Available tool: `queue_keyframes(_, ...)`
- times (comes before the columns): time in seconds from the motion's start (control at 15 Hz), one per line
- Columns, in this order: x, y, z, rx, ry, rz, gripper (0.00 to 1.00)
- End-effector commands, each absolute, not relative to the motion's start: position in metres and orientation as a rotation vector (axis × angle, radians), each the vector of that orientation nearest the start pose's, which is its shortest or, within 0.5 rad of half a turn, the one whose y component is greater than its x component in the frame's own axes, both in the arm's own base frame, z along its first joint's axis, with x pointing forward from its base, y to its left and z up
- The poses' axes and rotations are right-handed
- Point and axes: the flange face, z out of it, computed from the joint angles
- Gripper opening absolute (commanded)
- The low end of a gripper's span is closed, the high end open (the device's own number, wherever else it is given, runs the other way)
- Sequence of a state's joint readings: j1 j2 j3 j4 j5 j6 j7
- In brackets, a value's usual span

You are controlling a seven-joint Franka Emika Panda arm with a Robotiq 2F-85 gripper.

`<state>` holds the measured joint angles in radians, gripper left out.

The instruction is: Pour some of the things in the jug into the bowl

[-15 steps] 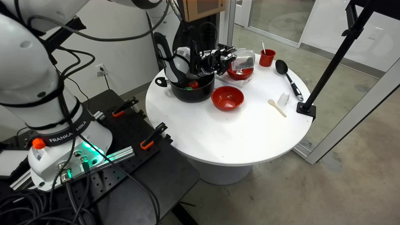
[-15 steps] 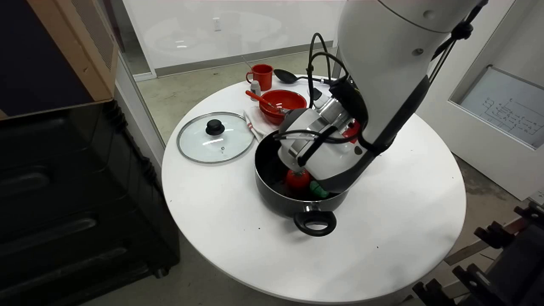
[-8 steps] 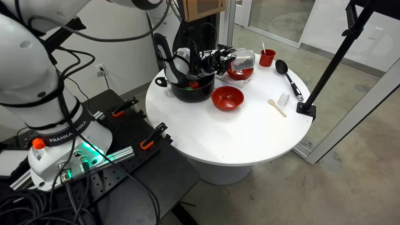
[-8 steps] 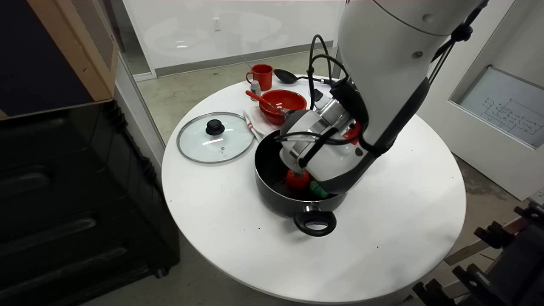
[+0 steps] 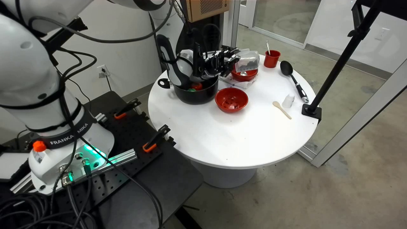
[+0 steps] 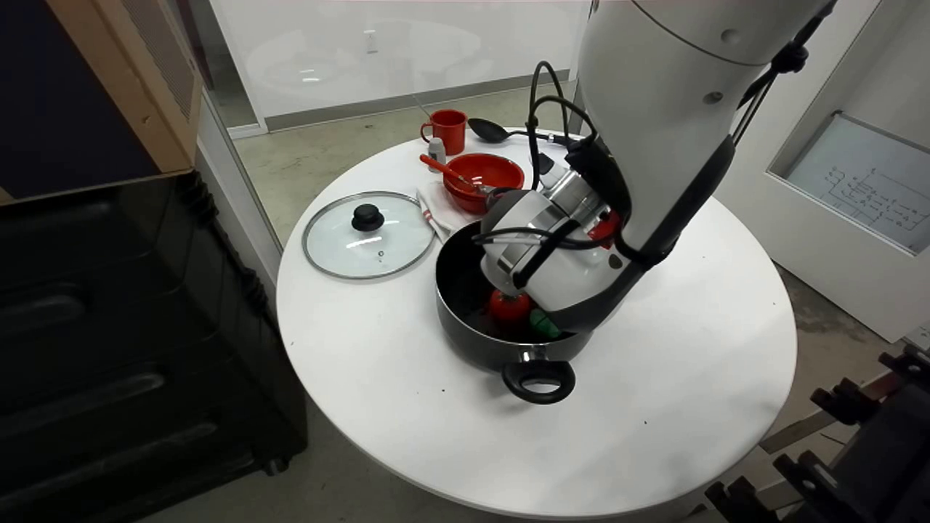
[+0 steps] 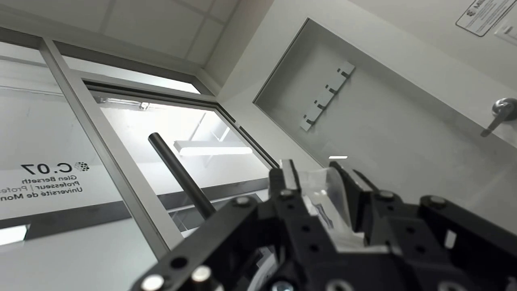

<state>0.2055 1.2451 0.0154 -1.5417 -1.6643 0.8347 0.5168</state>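
Note:
My gripper (image 5: pixel 237 54) is shut on the jug (image 5: pixel 248 61), a translucent vessel lying nearly on its side in the air, with something greyish and dark along its lower wall. In the wrist view the clear jug wall (image 7: pixel 335 194) stands between both fingers of the gripper (image 7: pixel 312 171). The nearer red bowl (image 5: pixel 231 95) is on the table beside the pot, with a few small dark red bits at its bottom. Seen here, the jug overlaps the far red bowl; its height, and where its mouth points, I cannot tell. The arm hides jug and gripper in an exterior view.
A black pot (image 5: pixel 194 97) with a tomato stands under the wrist. The far red bowl (image 6: pixel 485 174) with a spoon sits on a cloth. Around lie a glass lid (image 6: pixel 341 247), red mug (image 5: pixel 272 59), black ladle (image 5: pixel 286 68), wooden spoon (image 5: pixel 282 110) and white shaker (image 5: pixel 288 100).
Small dark bits have appeared in the nearer red bowl, whose inside was plain before. The arm has shifted only very slightly; the jug looks the same in the grip.

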Motion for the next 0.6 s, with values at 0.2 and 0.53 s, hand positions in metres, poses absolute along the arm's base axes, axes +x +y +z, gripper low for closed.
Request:
queue_keyframes(0.2, 0.5641, -0.0185, 0.0302, 0.815, 0.231, -0.552, 0.07)
queue_keyframes(0.53, 0.5634, -0.0209, 0.0277, 0.813, 0.233, -0.559, 0.07)
